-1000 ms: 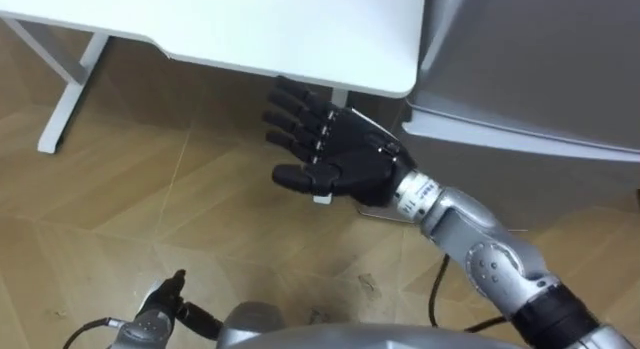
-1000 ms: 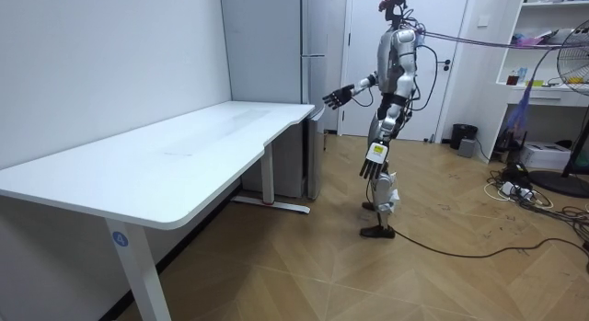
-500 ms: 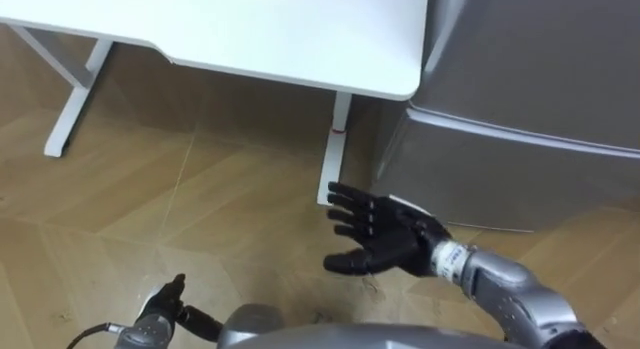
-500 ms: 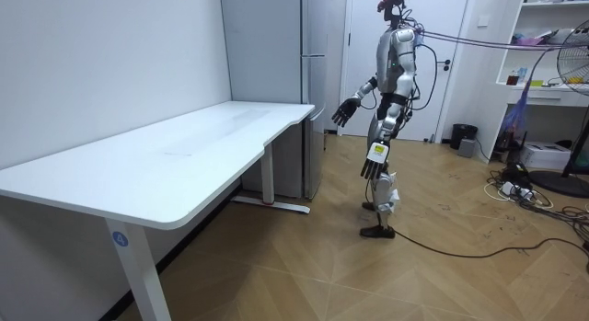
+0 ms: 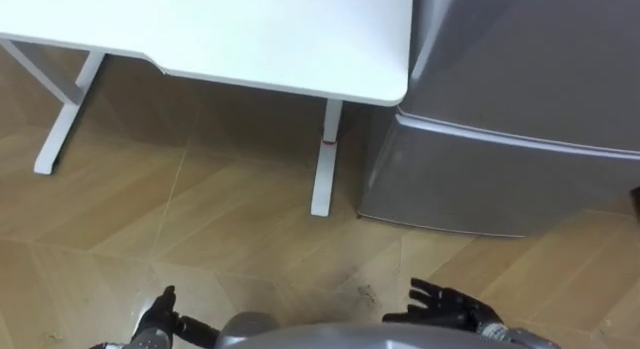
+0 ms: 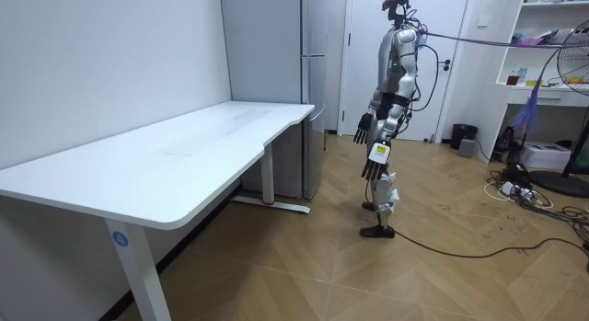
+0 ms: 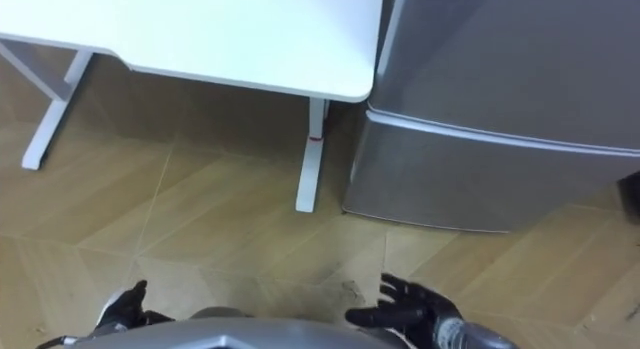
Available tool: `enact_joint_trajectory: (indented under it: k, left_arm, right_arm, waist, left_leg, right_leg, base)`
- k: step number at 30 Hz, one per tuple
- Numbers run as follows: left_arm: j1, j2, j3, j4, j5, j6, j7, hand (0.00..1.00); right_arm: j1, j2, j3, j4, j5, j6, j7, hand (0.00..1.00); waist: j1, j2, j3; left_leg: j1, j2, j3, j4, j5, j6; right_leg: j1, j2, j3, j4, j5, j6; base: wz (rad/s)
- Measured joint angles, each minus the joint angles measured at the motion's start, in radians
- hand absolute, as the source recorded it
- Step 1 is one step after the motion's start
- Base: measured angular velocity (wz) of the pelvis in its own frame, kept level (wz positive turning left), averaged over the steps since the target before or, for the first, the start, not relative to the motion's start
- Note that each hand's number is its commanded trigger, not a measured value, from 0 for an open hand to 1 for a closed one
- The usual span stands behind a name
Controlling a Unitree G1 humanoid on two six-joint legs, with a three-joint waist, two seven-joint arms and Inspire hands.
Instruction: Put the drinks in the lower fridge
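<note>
Right hand [image 5: 440, 301] dropping from raised reach to low by hip, fingers spread, carrying nothing. Left hand [image 5: 160, 314] hanging low, open and empty. Silver fridge [image 5: 500, 179] standing shut, just beside white desk [image 5: 250, 39] corner.

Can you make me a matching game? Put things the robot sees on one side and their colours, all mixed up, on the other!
Things:
1. table
2. fridge
3. floor
4. right hand

Colours:
A. silver-grey
B. black
C. white
D. brown wood

Pairs: 1-C, 2-A, 3-D, 4-B
</note>
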Motion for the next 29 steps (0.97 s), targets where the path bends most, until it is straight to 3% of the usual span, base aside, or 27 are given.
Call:
enact_joint_trajectory:
  k: [2,7,12,16,19,29]
  left_arm:
    - [0.021,-0.011,0.040,0.000,0.019,0.000,0.003,0.00]
    - [0.051,-0.020,0.071,0.003,0.020,0.004,0.003,0.00]
    - [0.056,-0.023,0.073,0.040,0.091,0.028,-0.003,0.00]
    - [0.078,-0.029,0.082,0.042,0.132,0.092,-0.016,0.00]
    - [0.083,-0.034,0.090,0.042,0.149,0.118,-0.037,0.00]
    - [0.079,-0.039,0.108,0.051,0.180,0.134,-0.069,0.00]
  right_arm:
    - [0.000,0.029,-0.059,0.051,-0.008,-0.005,-0.024,0.00]
    - [-0.011,0.057,-0.103,0.099,-0.009,-0.007,-0.067,0.00]
    - [-0.022,0.060,-0.158,0.160,0.000,-0.005,-0.108,0.00]
    - [-0.024,0.060,-0.186,0.192,0.029,-0.002,-0.124,0.00]
    - [-0.024,0.058,-0.208,0.201,0.036,0.011,-0.134,0.00]
    - [-0.026,0.059,-0.225,0.218,0.037,0.017,-0.138,0.00]
  waist:
    - [-0.013,0.001,-0.0003]
    - [-0.041,0.004,0.0003]
    - [-0.046,0.008,0.0000]
    - [-0.051,0.014,0.0001]
    - [-0.057,0.021,-0.0049]
    - [-0.069,0.017,-0.0031]
  left_leg:
    - [0.003,0.000,0.000,-0.006,0.000,0.000]
    - [0.006,-0.002,0.000,-0.006,0.000,0.000]
    - [0.008,-0.003,0.000,-0.008,0.000,0.000]
    - [0.019,-0.007,-0.008,-0.009,0.000,0.000]
    - [0.027,-0.011,-0.013,-0.009,0.000,0.000]
    - [0.047,-0.016,-0.012,-0.009,0.000,0.001]
  right_leg:
    - [0.001,0.000,0.001,-0.001,0.000,0.000]
    - [0.003,-0.001,0.001,-0.002,-0.002,0.002]
    - [0.007,-0.002,0.003,-0.003,-0.006,0.002]
    - [0.021,-0.005,-0.003,-0.004,-0.010,0.004]
    - [0.023,-0.010,-0.013,-0.002,-0.014,0.007]
    - [0.039,-0.015,-0.007,-0.001,-0.017,0.011]
  base:
    - [0.00]
    - [0.00]
    - [0.00]
    - [0.06]
    - [0.10]
    - [-0.01]
